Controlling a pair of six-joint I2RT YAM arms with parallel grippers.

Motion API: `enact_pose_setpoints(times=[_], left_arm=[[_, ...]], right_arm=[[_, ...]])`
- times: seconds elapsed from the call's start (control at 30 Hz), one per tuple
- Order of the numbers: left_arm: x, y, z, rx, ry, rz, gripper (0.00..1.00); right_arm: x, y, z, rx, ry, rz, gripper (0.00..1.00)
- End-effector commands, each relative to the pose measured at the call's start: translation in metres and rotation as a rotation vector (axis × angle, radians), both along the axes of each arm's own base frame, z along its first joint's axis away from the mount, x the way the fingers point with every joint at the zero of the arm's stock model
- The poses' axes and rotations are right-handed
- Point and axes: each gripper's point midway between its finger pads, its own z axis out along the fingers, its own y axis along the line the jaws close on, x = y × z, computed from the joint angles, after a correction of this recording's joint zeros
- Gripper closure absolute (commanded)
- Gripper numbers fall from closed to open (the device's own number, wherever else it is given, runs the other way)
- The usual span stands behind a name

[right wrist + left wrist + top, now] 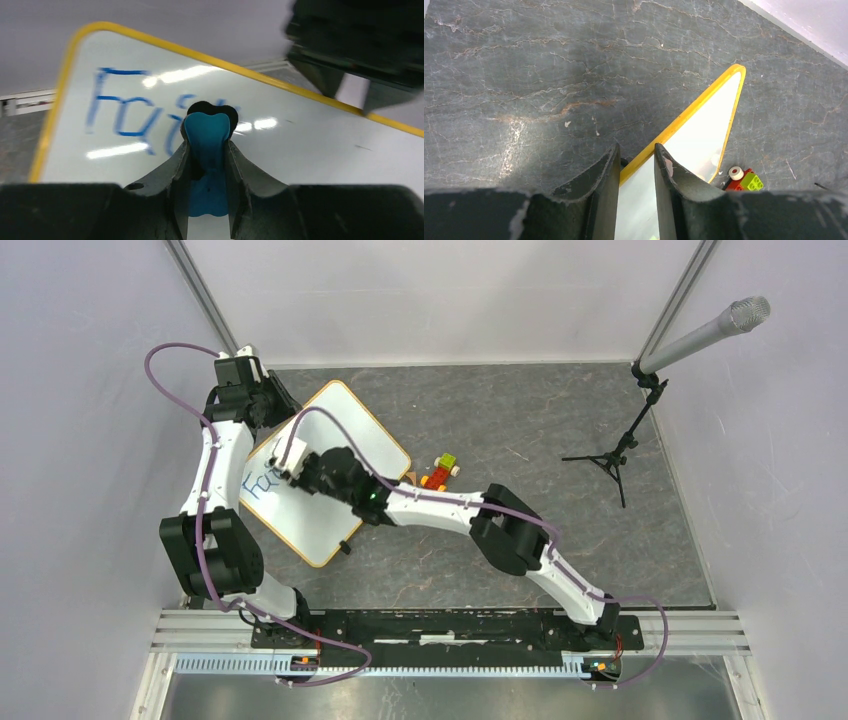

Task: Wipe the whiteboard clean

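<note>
Blue eraser (207, 135) over lettered whiteboard (310, 145)

The whiteboard (350, 430) is showing white, rim (684, 117) yellow, handwriting (125, 112) blue; the bench (520, 420) is showing dark grey with pale marble veining; the blocks (440, 471) are showing red, green, yellow; the eraser pad (207, 132), blue.

Blue handwriting (120, 115) on the flat white, yellow-rimmed whiteboard (325, 145) reads "Fa", its further letters unreadable behind a blue eraser (207, 135).

Glare streaks on blurred whiteboard (300, 145)
</note>
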Motion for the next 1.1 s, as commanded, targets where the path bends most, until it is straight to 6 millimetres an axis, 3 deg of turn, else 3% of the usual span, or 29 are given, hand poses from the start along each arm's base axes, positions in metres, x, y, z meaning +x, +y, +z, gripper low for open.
enact_pose_setpoints(times=[0.0, 0.17, 0.27, 0.53, 0.63, 0.87, 1.07], left_arm=[[-0.01, -0.015, 0.006, -0.035, 0.014, -0.043, 0.64], [-0.011, -0.015, 0.007, -0.032, 0.012, -0.042, 0.64], [-0.011, -0.015, 0.006, -0.034, 0.014, -0.041, 0.64], [-0.01, -0.015, 0.003, -0.036, 0.022, -0.039, 0.64], [-0.01, -0.015, 0.003, -0.038, 0.022, -0.042, 0.64], [-0.011, -0.016, 0.008, -0.035, 0.007, -0.045, 0.64], [-0.014, -0.012, 0.016, -0.006, -0.012, -0.04, 0.49]], right_arm=[[-0.033, 0.021, 0.019, 0.023, -0.095, 0.077, 0.68], [-0.036, 0.018, 0.015, -0.012, -0.128, 0.102, 0.68], [-0.025, 0.015, 0.012, -0.007, -0.096, 0.073, 0.68], [0.045, -0.022, 0.006, 0.045, 0.055, -0.14, 0.68], [0.056, -0.029, 0.005, 0.033, 0.041, -0.168, 0.67], [0.031, -0.01, 0.008, 0.01, -0.014, -0.064, 0.65], [0.006, 0.002, 0.023, 0.072, 0.02, 0.026, 0.54]])
